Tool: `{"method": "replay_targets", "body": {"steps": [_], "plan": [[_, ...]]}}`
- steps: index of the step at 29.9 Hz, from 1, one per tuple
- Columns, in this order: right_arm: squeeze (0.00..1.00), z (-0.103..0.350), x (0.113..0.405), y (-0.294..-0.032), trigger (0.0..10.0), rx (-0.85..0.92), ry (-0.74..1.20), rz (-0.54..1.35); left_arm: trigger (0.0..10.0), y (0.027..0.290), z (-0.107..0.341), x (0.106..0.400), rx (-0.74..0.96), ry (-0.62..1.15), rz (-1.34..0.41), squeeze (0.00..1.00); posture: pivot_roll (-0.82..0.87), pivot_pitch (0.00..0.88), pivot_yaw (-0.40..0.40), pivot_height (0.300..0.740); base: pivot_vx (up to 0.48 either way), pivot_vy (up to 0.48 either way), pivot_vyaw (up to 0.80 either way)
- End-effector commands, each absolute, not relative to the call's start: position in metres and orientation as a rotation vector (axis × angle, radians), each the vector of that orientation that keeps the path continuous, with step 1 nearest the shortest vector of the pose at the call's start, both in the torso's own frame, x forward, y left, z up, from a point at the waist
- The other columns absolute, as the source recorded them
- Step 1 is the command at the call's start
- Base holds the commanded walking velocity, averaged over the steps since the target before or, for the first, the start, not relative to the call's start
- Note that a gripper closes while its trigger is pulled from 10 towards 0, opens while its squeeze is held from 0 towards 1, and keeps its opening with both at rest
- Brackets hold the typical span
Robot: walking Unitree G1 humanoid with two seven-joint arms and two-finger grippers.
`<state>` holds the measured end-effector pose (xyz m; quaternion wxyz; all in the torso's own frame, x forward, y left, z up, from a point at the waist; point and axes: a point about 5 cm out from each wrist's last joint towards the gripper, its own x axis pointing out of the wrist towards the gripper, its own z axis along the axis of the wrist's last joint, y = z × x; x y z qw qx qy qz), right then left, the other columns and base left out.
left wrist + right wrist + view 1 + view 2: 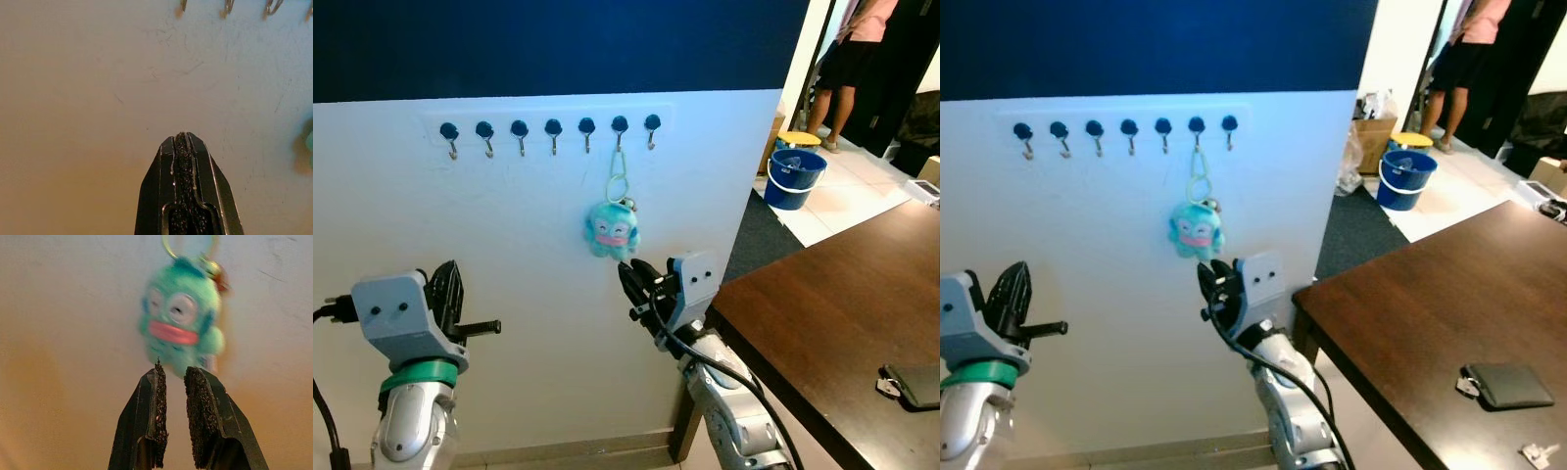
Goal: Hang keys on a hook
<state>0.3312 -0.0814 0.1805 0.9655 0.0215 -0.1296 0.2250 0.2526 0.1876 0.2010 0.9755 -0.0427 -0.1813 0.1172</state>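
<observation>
Keys (611,232) w/ the teal plush charm hang on the wall, looped by a pale green cord (619,176) over the sixth hook (620,125) from the robot's left in a row of seven dark-knobbed hooks. You can see the charm dangling flat against the white wall, below the navy upper band.

Right gripper (628,277) sits just under the charm, a bit to the robot's right of it, pointing up at it. In the right wrist view its fingers (159,406) are parted by a narrow gap w/ nothing between them, and the charm's lower edge hangs just past the tips; the charm looks slightly blurred there. Whether the tips touch the plush, you can't tell.

Left gripper (181,139) is well apart from the keys, off to the robot's left and lower down, aimed at bare wall under the hooks. Its fingers are pressed together, empty.

On your right: a dark wooden table (822,323) w/ a black wallet (1508,385) on it. Further back, a blue bucket (794,176) on the tiled floor and a person (857,59) standing by the doorway.
</observation>
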Motion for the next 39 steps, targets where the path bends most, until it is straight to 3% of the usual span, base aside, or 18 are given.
{"method": "replay_targets", "body": {"steps": [1, 3, 9, 10, 15, 27, 32, 39], "plan": [[0.00, 0.174, 0.332, -0.088, 10.0, 0.035, -0.251, 0.405, 10.0, 0.186, 0.198, 0.250, -0.073, -0.363, 0.231, 0.00, -0.08, 0.000, 0.083, 0.740, 0.000, 0.000, 0.00], [0.00, 0.171, 0.332, -0.096, 10.0, -0.008, -0.258, 0.331, 10.0, 0.183, 0.192, 0.246, -0.056, -0.341, 0.220, 0.00, -0.08, 0.000, 0.085, 0.740, 0.000, 0.000, 0.00], [0.00, 0.165, 0.319, -0.106, 10.0, 0.019, -0.257, 0.340, 10.0, 0.179, 0.176, 0.236, 0.004, -0.262, 0.194, 0.00, -0.08, 0.000, 0.087, 0.740, 0.000, 0.000, 0.00], [0.00, 0.160, 0.298, -0.105, 10.0, 0.054, -0.244, 0.435, 10.0, 0.171, 0.164, 0.230, 0.010, -0.200, 0.176, 0.00, -0.08, 0.000, 0.095, 0.740, 0.000, 0.000, 0.00], [0.00, 0.155, 0.271, -0.104, 10.0, 0.102, -0.218, 0.530, 10.0, 0.163, 0.162, 0.231, -0.016, -0.186, 0.182, 0.00, -0.09, 0.000, 0.107, 0.740, 0.000, 0.000, 0.00], [0.00, 0.160, 0.251, -0.118, 10.0, 0.135, -0.183, 0.583, 10.0, 0.162, 0.165, 0.231, -0.018, -0.193, 0.196, 0.00, -0.10, 0.009, 0.118, 0.740, 0.000, 0.000, 0.00], [0.00, 0.168, 0.234, -0.135, 10.0, 0.103, -0.182, 0.599, 10.0, 0.161, 0.167, 0.226, -0.003, -0.196, 0.203, 0.00, -0.09, 0.009, 0.123, 0.740, 0.000, 0.000, 0.00], [0.00, 0.163, 0.246, -0.159, 10.0, 0.064, -0.172, 0.423, 10.0, 0.159, 0.164, 0.225, -0.014, -0.189, 0.211, 0.00, -0.09, 0.017, 0.131, 0.740, 0.000, 0.000, 0.00]]}}
